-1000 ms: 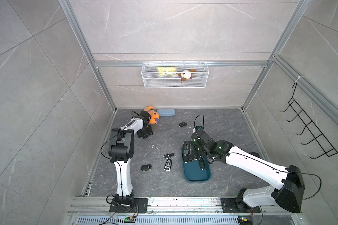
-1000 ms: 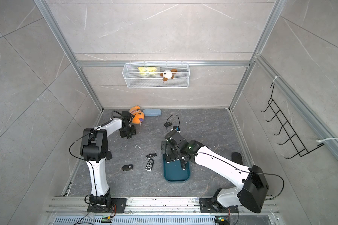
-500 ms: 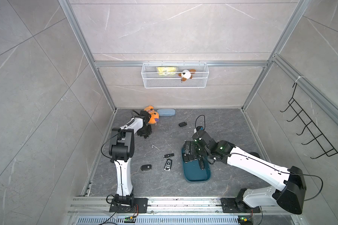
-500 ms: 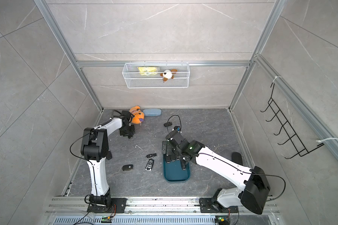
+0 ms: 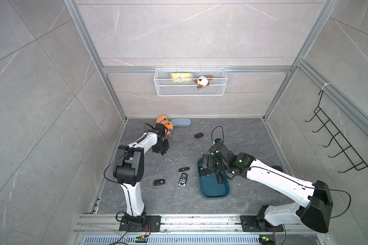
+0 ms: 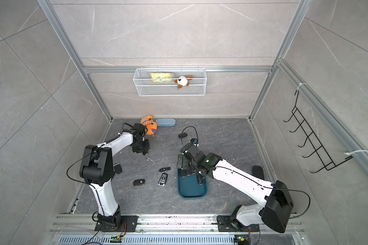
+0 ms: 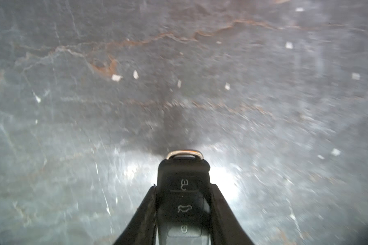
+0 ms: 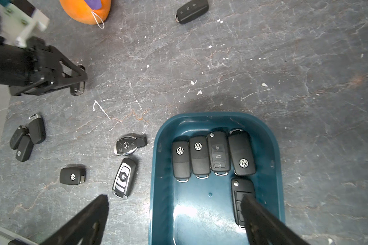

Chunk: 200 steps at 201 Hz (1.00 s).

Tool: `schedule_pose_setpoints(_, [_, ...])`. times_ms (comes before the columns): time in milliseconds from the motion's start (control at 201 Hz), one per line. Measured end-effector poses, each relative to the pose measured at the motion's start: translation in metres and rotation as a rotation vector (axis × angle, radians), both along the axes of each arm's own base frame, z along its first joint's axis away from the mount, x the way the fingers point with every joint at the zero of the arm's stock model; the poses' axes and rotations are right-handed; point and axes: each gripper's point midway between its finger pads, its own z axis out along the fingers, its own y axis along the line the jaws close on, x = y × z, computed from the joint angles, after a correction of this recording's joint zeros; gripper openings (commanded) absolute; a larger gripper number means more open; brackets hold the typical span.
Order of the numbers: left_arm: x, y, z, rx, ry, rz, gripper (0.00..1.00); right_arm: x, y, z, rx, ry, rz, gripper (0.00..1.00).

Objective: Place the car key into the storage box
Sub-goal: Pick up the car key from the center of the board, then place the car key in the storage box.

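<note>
- Call the back wall twelve o'clock. In both top views the storage box point(image 5: 214, 192) sits between four and five o'clock on the counter point(image 5: 242, 131).
- In the left wrist view the left pincer point(image 7: 183, 187) is clamped tight on the car key point(image 7: 184, 203). A finger presses each long edge, the button face is up, and the metal loop pokes out past the tips.
- That key is out at ten o'clock on the counter, well apart from the box. I cannot tell whether it touches the counter or hangs just over it.
- The right pincer point(image 8: 174, 200) is spread as wide as it goes, with nothing in it, right over the box.
- Inside the box four keys point(image 8: 212, 154) lie side by side in a neat row. A fifth key point(image 8: 239, 187) lies alone beside them, partly hidden behind one right finger point(image 8: 261, 220). Contact there is impossible to call.
- At nine o'clock of the box, six loose keys point(image 5: 182, 179) lie flat on the counter.
- One more key point(image 5: 199, 135) lies at twelve o'clock of the box, toward the back wall.
- In the eleven o'clock corner an orange toy point(image 5: 165, 125) sits just beside a pale blue case point(image 5: 180, 122).
</note>
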Motion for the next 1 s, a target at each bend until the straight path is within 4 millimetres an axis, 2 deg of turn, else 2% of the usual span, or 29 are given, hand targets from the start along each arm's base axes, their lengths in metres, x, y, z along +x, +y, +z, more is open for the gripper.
schedule_pose_setpoints(134, [-0.013, -0.021, 0.022, -0.024, -0.042, -0.022, 0.32, 0.001, -0.005, -0.002, -0.017, 0.004, -0.005, 0.99])
schedule_pose_setpoints(294, [-0.041, -0.051, 0.037, -0.05, -0.06, -0.044, 0.32, 0.003, -0.01, 0.0, -0.015, 0.003, 0.009, 0.99])
schedule_pose_setpoints(403, [-0.061, -0.072, 0.047, -0.059, -0.07, -0.053, 0.32, -0.003, -0.022, 0.0, 0.007, 0.012, 0.018, 0.99])
schedule_pose_setpoints(587, [-0.092, -0.118, 0.064, -0.089, -0.106, -0.071, 0.32, -0.019, -0.045, 0.0, 0.055, 0.015, 0.032, 0.99])
schedule_pose_setpoints(851, [-0.139, -0.175, 0.069, -0.105, -0.122, -0.099, 0.32, -0.047, -0.069, -0.007, 0.117, 0.019, 0.046, 0.99])
schedule_pose_setpoints(995, [-0.156, -0.205, 0.063, -0.106, -0.115, -0.114, 0.32, -0.059, -0.08, -0.006, 0.139, 0.009, 0.051, 0.99])
